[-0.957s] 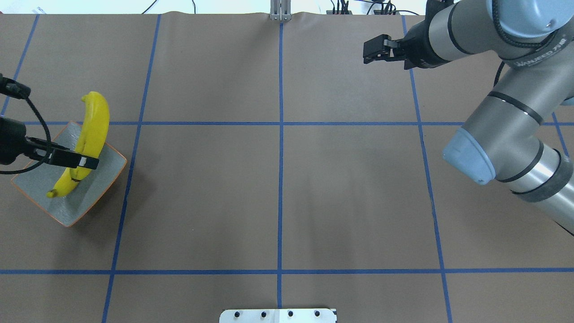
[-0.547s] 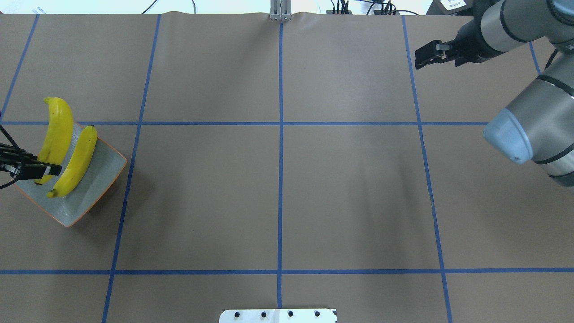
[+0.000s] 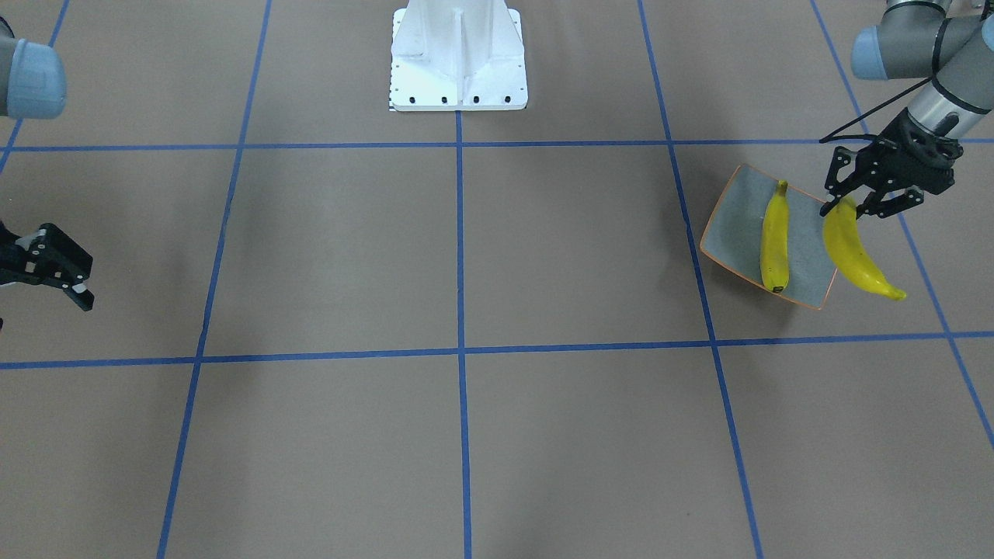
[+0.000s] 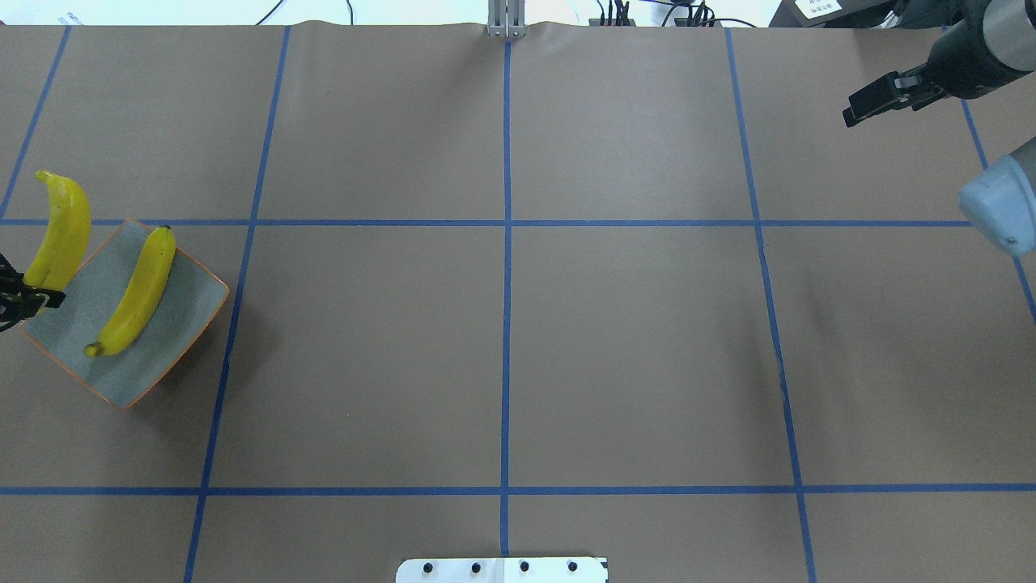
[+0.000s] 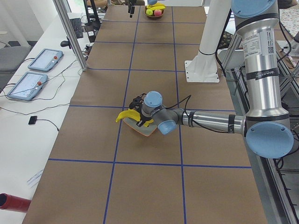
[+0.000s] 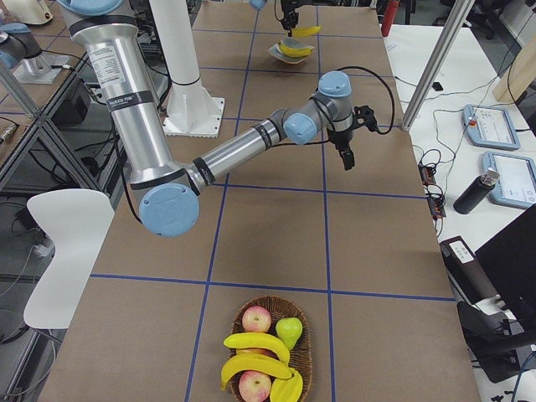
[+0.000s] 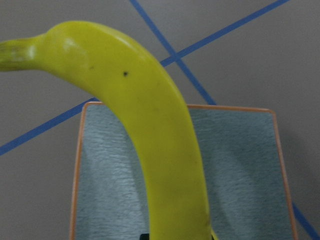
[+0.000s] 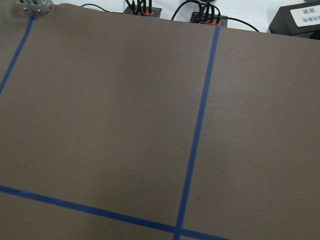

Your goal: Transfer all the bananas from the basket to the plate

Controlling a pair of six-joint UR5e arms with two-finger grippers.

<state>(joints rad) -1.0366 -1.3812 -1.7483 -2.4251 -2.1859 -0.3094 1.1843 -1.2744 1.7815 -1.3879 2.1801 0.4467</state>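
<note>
- Here, the left claw grips a curved banana by one end, above the edge of the plate.
- A second banana lies on the plate.
- The right claw hangs open and empty, far from the plate.

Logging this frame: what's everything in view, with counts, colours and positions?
plate: one, grey-blue, orange rim, table's left end
plate banana: one, yellow, lying on the plate
held banana: one, yellow, gripped above the plate's outer edge
basket: one, brown wicker, table's right end
basket bananas: at least two, yellow, in the basket
apples: two, red, in the basket
pear: one, green, in the basket
table: one, brown, blue tape grid
tablets: two, blue-grey, side bench
robot base: one, white, table's robot-side edge
left gripper: one, black, shut on the held banana
right gripper: one, black, open, empty, above the table's right half
</note>
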